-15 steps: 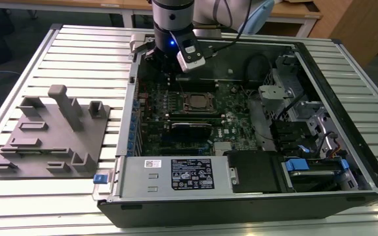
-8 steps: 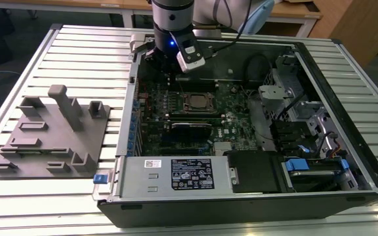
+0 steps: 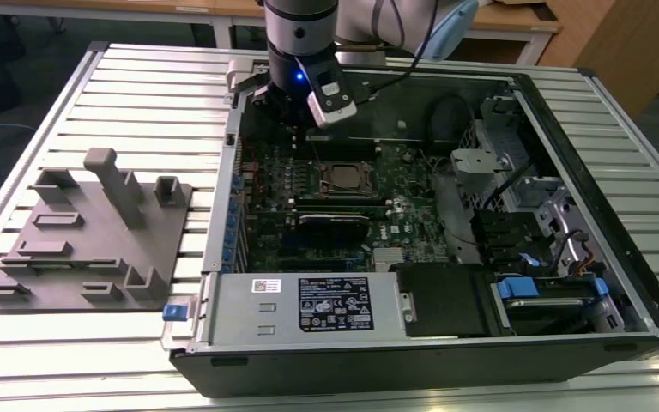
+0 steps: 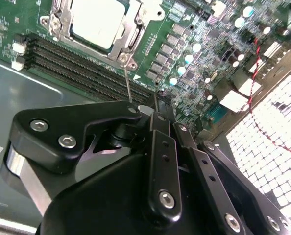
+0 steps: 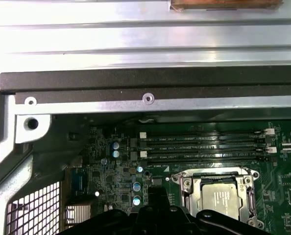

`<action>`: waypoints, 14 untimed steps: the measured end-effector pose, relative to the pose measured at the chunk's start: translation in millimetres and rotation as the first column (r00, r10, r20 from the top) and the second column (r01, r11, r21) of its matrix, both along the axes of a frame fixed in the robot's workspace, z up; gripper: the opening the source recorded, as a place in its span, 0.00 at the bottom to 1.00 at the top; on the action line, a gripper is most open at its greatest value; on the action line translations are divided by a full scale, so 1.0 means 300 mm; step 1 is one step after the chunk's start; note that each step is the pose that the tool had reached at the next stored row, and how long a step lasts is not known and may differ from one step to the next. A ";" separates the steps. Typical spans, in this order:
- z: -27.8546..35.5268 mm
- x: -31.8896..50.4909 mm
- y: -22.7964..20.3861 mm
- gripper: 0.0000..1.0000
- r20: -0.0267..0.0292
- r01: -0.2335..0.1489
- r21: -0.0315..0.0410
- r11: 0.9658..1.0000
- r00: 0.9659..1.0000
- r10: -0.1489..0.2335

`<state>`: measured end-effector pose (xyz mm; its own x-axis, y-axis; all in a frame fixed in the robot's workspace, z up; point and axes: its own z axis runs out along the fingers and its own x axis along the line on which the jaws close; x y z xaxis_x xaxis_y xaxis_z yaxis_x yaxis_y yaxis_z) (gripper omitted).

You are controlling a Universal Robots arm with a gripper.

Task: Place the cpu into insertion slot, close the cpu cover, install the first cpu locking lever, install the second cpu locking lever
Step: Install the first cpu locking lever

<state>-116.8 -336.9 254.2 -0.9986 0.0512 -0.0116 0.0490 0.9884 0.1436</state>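
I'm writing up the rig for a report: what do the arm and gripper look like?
The arm is a grey metallic cylinder with a blue light at its wrist, a small grey-white box mounted beside it, and black cables looping off. The gripper is glossy black, built of rounded link bars fastened with silver screws.

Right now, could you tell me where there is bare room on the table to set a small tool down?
The slatted table is bare beyond the grey fixture and in the strip between it and the near edge. Inside the computer case it is crowded, with the gripper near the cpu.
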 end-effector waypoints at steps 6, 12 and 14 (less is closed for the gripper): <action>-0.002 0.000 0.000 0.11 0.000 0.000 0.019 1.000 1.000 0.000; -0.003 -0.002 0.000 0.11 0.000 0.000 0.034 0.999 1.000 0.000; -0.004 -0.002 0.000 0.11 0.000 0.000 0.044 0.999 1.000 0.000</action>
